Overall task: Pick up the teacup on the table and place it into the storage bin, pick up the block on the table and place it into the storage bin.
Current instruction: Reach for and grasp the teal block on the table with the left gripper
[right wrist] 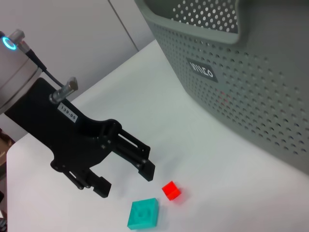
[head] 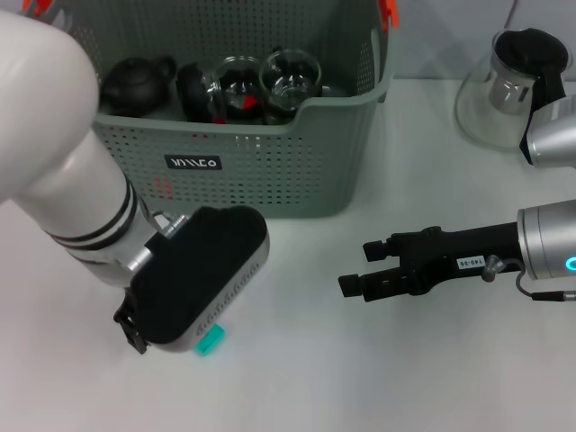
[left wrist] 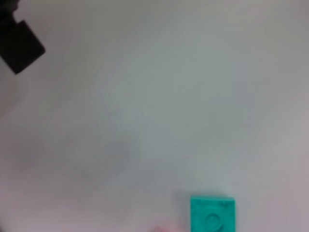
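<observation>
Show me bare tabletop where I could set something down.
Bare table in front of the storage bin, between left gripper and right gripper. Crowded: teal block and red block by the left gripper.

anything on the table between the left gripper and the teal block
Nothing: in the right wrist view only bare white table separates the open left gripper from the teal block. A small red block sits just beside.

Teaware crowds storage bin (head: 297, 171); table (head: 387, 369) open.

A plain white surface (head: 297, 378) fills the scene, evenly lit with soft shadows. Behind it stands a pale grey panelled wall (right wrist: 87, 29).
</observation>
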Motion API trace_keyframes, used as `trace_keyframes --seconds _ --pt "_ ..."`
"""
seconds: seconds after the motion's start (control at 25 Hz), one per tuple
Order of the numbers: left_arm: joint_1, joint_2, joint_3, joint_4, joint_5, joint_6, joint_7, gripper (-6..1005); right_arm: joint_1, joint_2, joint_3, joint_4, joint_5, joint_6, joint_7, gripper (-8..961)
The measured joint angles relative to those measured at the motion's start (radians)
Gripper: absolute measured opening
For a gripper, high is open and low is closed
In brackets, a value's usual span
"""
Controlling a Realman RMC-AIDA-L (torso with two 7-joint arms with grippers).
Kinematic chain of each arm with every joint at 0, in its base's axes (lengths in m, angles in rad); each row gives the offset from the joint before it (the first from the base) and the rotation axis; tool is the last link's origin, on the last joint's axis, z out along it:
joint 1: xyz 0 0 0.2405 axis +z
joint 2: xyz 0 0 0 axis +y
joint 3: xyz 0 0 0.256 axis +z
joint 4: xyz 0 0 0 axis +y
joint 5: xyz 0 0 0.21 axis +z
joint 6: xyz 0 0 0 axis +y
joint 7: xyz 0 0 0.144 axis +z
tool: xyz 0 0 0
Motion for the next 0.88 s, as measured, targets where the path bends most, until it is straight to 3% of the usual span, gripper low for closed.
trace_keyframes --seconds 0.4,0.88 --pt "-0.017 0.0 0.087 -0.051 -0.004 -0.004 -0.004 874 0.002 0.0 0.0 0.001 0.0 0.004 -0.005 945" --pt "-0.047 0.0 0.127 -0.106 -0.014 -0.029 -0.009 873 0.002 0.0 0.0 0.001 0.0 0.004 -0.008 944"
